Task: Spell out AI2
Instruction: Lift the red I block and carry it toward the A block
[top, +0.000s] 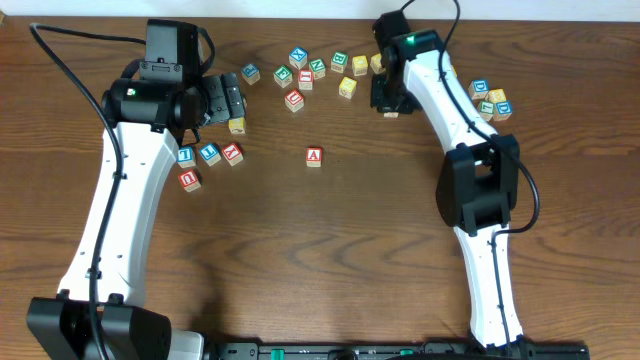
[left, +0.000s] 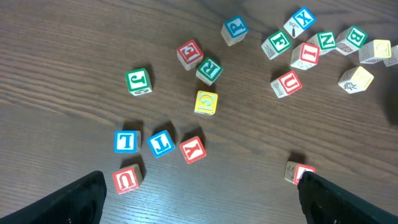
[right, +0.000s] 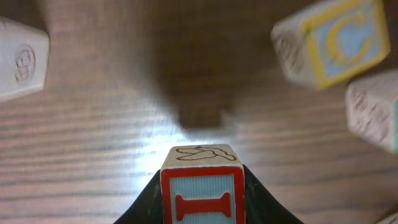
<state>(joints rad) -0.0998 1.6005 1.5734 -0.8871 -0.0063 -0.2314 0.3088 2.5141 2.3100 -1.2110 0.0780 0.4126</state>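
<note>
The table (top: 330, 250) is dark brown wood with straight, clear grain. A soft glare at the centre of the right wrist view shows a smooth, slightly glossy finish. The I cube (right: 202, 193), bottom centre there, is pale bare wood on top. Its front is painted red and light blue, with fine ridges. The A cube (top: 314, 156), mid-frame overhead, is pale wood with red paint. The left arm (top: 120, 200) has a smooth white, plastic-looking shell. The left fingers (left: 68, 202) are matt black.
</note>
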